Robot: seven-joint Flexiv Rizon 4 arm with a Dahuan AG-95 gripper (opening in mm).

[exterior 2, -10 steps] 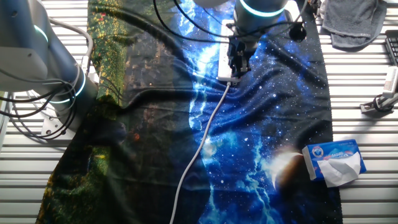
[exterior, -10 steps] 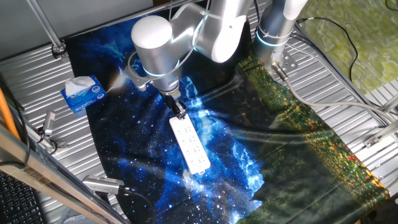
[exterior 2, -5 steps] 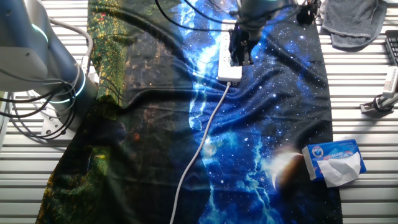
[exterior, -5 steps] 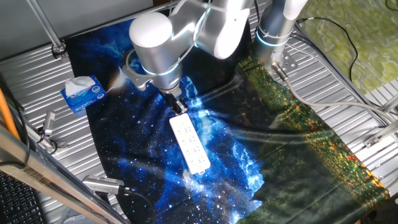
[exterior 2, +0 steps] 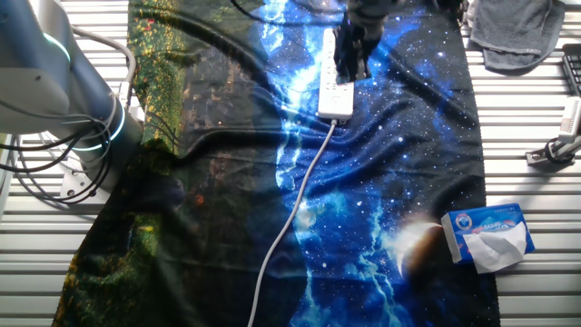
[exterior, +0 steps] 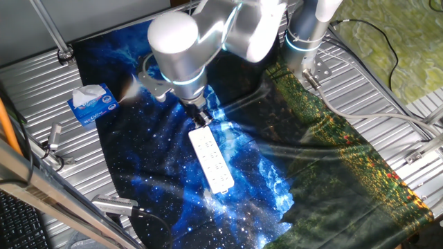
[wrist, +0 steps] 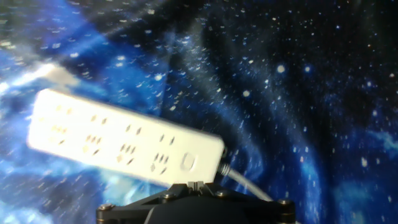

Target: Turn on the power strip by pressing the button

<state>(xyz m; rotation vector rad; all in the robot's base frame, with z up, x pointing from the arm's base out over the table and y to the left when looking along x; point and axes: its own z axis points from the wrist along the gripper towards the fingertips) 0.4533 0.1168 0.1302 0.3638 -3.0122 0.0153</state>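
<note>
Strip (wrist: 118, 138): 1; button (wrist: 188, 162): 1

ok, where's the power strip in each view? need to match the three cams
One fixed view: power strip at centre, running diagonally down-right from under the gripper.
The other fixed view: top centre, upright in the picture, its cord trailing down to the bottom edge.
Hand view: left of centre, blurred, button near its right end.
Shared landmark: the cord leaving the strip's button end.
</note>
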